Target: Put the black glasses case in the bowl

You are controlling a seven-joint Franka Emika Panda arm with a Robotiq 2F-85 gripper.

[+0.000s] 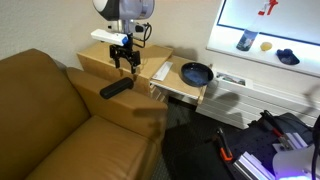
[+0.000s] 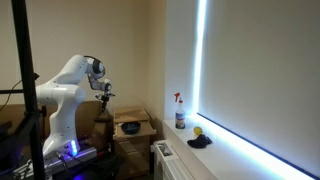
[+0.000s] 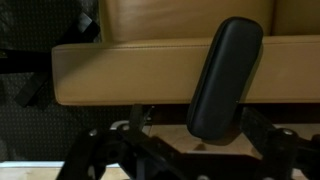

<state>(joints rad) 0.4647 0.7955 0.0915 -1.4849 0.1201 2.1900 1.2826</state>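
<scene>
The black glasses case (image 1: pixel 115 88) lies flat on the broad armrest of the brown leather couch (image 1: pixel 45 110). It is not in the bowl. In the wrist view the case (image 3: pixel 225 80) runs lengthwise across the tan armrest (image 3: pixel 120 75), with its lower end overhanging the near edge.

The gripper (image 1: pixel 125 63) hangs just above the case without touching it. Its fingers are spread apart and hold nothing. In the wrist view the gripper (image 3: pixel 185 160) shows its dark linkages splayed wide at the bottom of the frame, and the case's lower end sits between them.

The dark bowl (image 1: pixel 196 73) stands upright on the small light wood table (image 1: pixel 180 92), toward the table's corner farthest from the couch. A raised wooden top stands between the couch armrest and the table's couch-side edge.

In an exterior view the white Franka arm (image 2: pixel 62 95) bends over, with the gripper (image 2: pixel 103 92) pointing down, and the bowl (image 2: pixel 130 127) sits lower, nearer the window. On the windowsill stand a spray bottle (image 2: pixel 180 112) and a small yellow ball (image 2: pixel 198 131).
</scene>
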